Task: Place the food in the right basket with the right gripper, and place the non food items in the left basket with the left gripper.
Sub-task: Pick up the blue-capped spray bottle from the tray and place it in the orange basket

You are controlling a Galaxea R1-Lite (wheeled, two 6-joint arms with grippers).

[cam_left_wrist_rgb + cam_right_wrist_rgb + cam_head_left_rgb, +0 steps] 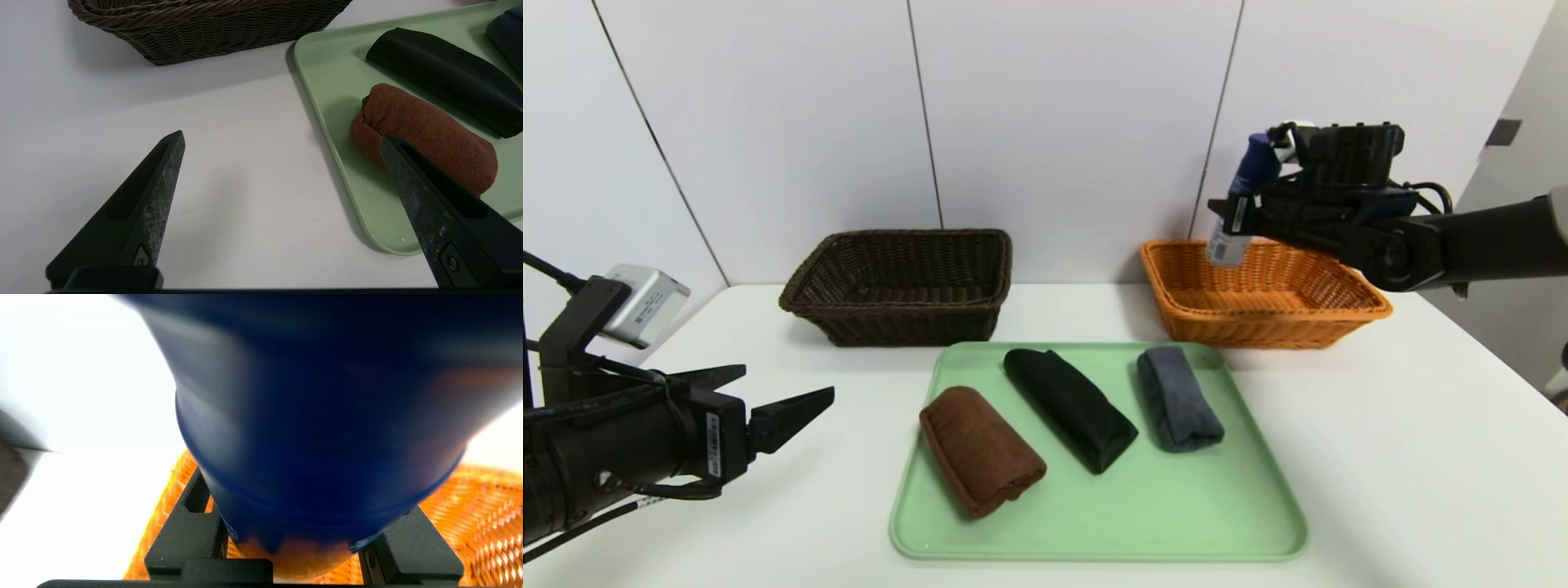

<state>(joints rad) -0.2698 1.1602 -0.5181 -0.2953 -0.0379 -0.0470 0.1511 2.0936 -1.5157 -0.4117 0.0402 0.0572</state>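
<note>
Bottle (1241, 204), blue-capped and slightly tilted, is clamped in the right gripper (1245, 214) above the orange basket (1327, 314) at two o'clock. Brown towel (980, 449), black towel (1068, 407) and grey towel (1178, 397) are laid on the green tray (1094, 531). The left gripper (784, 400) is held wide open and empty at eight o'clock; the dark brown basket (903, 314) is set at eleven.

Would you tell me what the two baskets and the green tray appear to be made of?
Dark brown basket and orange basket: woven wicker or plastic rattan, judging by the visible plaited strands. Green tray: probably moulded plastic, smooth, matte, with a rounded raised rim.
</note>
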